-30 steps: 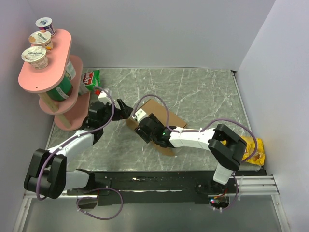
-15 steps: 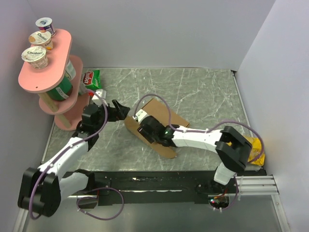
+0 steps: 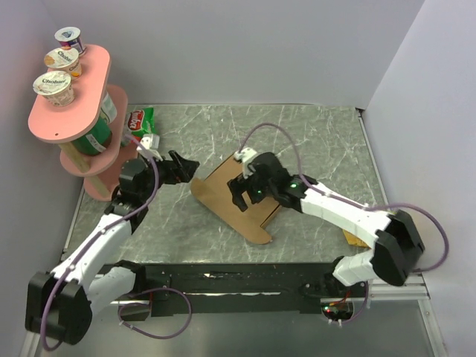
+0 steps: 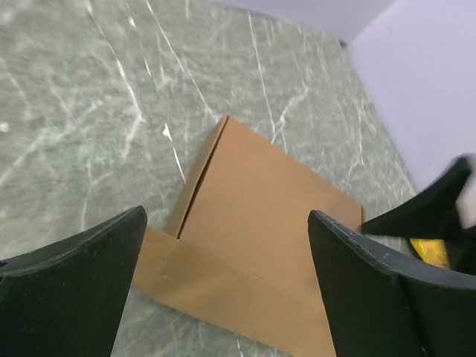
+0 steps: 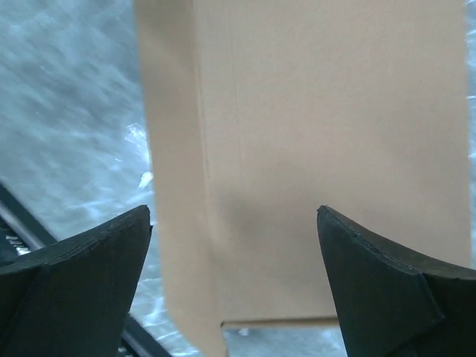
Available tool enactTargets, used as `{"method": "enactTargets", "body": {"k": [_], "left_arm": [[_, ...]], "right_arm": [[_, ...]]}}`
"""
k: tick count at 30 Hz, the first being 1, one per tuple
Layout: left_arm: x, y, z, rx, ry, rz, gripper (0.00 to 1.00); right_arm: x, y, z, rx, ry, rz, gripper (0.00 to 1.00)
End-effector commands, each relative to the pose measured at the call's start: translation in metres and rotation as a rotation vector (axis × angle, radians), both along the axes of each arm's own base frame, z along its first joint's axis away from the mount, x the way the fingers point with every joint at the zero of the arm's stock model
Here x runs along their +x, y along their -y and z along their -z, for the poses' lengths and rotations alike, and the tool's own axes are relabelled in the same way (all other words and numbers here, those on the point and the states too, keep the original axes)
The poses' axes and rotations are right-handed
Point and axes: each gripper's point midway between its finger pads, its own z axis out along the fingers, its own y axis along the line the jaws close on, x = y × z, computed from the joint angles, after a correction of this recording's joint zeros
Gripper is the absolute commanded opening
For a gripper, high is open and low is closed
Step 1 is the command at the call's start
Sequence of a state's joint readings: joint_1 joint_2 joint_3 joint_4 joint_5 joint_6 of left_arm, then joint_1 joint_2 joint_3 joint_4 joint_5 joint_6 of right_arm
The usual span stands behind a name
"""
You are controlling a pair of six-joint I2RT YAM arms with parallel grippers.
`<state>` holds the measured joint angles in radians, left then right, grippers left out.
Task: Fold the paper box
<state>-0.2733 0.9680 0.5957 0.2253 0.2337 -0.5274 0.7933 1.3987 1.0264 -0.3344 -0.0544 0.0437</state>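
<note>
Packet (image 3: 354, 239), yellow, right of the paper box (image 3: 223, 208), mostly hidden by the right arm. Box lies flat mid-worktop (image 3: 312, 141). Right hand (image 3: 245, 195) hangs over it, spread wide. Left hand (image 3: 186, 165), just off its left corner, is wide too. Beyond, left: green bag (image 3: 140, 123), pink stand (image 3: 71, 123).

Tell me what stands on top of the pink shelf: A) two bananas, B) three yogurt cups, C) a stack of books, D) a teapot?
B: three yogurt cups stand in a row on the top tier of the pink shelf.
</note>
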Motion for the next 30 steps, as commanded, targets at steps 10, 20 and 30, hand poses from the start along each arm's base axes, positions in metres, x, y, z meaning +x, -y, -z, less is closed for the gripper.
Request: {"method": "enactTargets", "body": {"k": [10,20,30], "left_arm": [[0.016,0.012,0.043,-0.039,-0.105,0.028,0.97],[-0.020,0.011,0.084,-0.082,-0.202,0.050,0.97],[-0.029,0.007,0.088,-0.032,-0.207,0.066,0.97]], "right_arm": [[0.050,0.093,-0.027,0.286,0.013,0.157,1.00],[0.125,0.089,-0.011,0.366,-0.092,0.004,0.89],[0.143,0.084,0.040,0.363,-0.267,0.016,0.71]]}}
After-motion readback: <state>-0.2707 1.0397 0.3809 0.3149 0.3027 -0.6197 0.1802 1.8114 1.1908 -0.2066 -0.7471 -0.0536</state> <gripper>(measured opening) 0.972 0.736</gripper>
